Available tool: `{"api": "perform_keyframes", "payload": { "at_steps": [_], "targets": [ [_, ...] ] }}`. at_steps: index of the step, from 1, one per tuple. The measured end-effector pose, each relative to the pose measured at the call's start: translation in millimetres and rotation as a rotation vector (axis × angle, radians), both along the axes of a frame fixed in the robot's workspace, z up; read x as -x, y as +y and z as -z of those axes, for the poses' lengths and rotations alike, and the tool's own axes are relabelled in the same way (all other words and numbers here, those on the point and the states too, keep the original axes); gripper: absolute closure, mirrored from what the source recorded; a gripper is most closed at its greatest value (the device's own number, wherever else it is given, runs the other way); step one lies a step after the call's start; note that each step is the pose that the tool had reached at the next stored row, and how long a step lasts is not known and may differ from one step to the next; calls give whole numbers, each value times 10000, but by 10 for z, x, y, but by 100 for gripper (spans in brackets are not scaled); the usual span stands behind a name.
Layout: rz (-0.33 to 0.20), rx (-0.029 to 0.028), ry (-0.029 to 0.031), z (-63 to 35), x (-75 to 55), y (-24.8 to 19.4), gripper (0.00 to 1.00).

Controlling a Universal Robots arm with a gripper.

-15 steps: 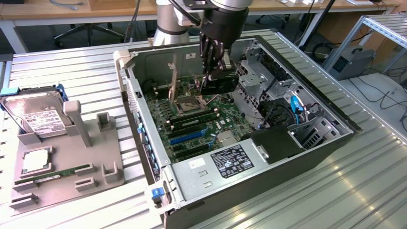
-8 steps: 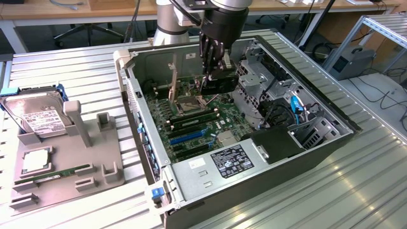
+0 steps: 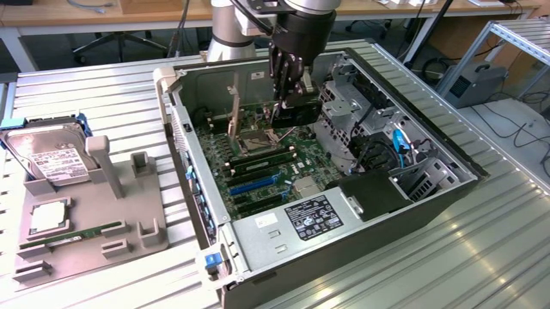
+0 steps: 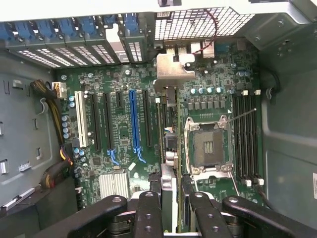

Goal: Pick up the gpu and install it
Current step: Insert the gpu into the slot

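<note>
My gripper (image 3: 287, 90) hangs inside the open computer case (image 3: 429, 193), over the far part of the motherboard (image 3: 284, 161). It is shut on the gpu (image 3: 297, 113), a dark flat card held on edge. In the wrist view the gpu (image 4: 169, 124) runs edge-on away from between the black fingers (image 4: 148, 210), with its silvery bracket (image 4: 173, 69) at the far end towards the case's slot covers. The gripper (image 4: 171, 201) holds it above the board, between the blue slot (image 4: 133, 119) and the open CPU socket (image 4: 208, 146).
A grey holder (image 3: 94, 219) at the exterior view's left carries a hard drive (image 3: 51, 158) and a green RAM stick (image 3: 69, 235). Drive cages and cables (image 3: 378, 141) crowd the case's right side. The case walls (image 3: 185, 129) rise around the board.
</note>
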State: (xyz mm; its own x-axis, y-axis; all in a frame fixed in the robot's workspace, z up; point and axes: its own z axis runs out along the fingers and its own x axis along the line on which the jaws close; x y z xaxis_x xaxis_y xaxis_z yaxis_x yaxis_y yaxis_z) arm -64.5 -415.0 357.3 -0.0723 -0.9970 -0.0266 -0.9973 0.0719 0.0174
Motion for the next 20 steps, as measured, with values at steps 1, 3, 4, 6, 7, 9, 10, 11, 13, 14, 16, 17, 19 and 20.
{"api": "perform_keyframes", "payload": {
  "at_steps": [1,3,4,6,7,9,10,11,13,14,16,17,19,20],
  "targets": [
    [-18,0,0,0,0,0,73],
    [-55,0,0,0,0,0,73],
    [-73,0,0,0,0,0,73],
    [-110,0,0,0,0,0,73],
    [-129,0,-1,0,0,0,73],
    [-169,1,0,0,0,0,73],
    [-213,0,-1,0,0,0,73],
    [-246,0,-1,0,0,0,73],
    [-292,0,0,0,0,0,73],
    [-316,1,0,0,0,0,73],
    [-360,0,0,0,0,0,73],
    [-388,0,0,0,0,0,73],
    [-439,1,0,0,0,0,73],
    [-472,0,-1,0,0,0,73]
  ]
}}
